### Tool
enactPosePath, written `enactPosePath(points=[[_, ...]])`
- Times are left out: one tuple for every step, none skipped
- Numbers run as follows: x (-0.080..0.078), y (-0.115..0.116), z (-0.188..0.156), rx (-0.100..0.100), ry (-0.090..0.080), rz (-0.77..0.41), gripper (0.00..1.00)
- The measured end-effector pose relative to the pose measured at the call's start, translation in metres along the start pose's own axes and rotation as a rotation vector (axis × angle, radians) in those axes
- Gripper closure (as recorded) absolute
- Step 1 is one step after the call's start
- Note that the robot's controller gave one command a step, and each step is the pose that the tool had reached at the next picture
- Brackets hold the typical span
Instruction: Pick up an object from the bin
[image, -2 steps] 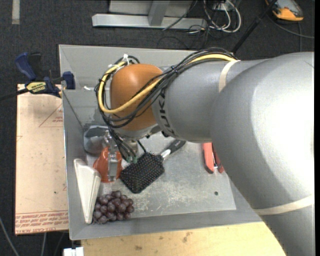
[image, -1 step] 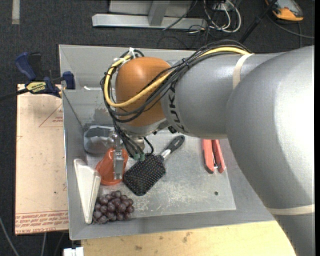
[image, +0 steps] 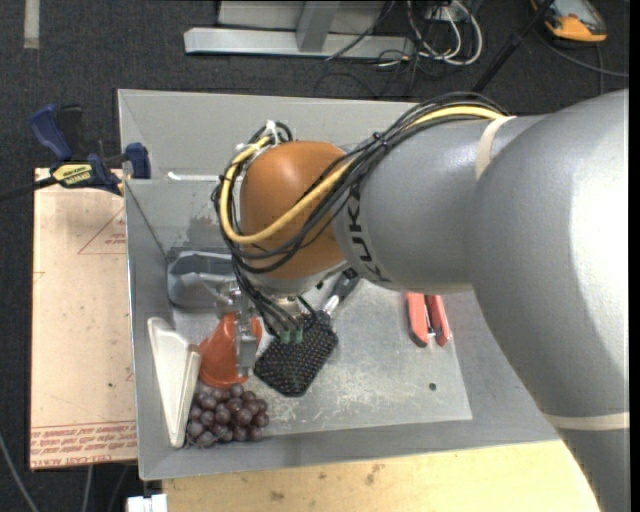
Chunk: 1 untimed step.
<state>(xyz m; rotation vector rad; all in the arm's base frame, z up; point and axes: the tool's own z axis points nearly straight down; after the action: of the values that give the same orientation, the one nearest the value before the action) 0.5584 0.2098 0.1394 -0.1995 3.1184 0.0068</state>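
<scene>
The KUKA arm (image: 500, 210) reached in from 3 o'clock, its orange wrist cover (image: 290, 205) wrapped in black and yellow cables (image: 236, 228) and hanging over the upper middle of the grey metal bin (image: 385, 392). Below the cover, the hand (image: 245, 336) stood low in the bin's left half, at about 8 o'clock from the bin's middle. It was right over the upper edge of an orange-red, cone-shaped plastic thing (image: 218, 364), and seemed to touch it. Whether the hand was open or closed, or had hold of the cone, could not be told: the cover and the cone itself hid too much of it.

Just beside the cone, at its 3 o'clock, lay a black mesh piece (image: 297, 360), tilted, with its upper end under the hand. At the cone's 6 o'clock sat a bunch of dark purple grapes (image: 226, 416), touching the cone's base. A white wedge-shaped piece (image: 171, 376) lay along the left wall at the cone's 9 o'clock, its lower tip beside the grapes. At the cone's 11 o'clock a grey rounded thing (image: 193, 277) rested near the left wall, partly under the arm's shadow. Well apart, at 3 o'clock on the bin floor, lay a pair of pink handles (image: 427, 319), half hidden beneath the arm.
</scene>
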Motion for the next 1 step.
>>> enactPosePath(points=[[-0.0025, -0.0119, -0.0087, 0.001, 0.021, -0.108, 1.0]])
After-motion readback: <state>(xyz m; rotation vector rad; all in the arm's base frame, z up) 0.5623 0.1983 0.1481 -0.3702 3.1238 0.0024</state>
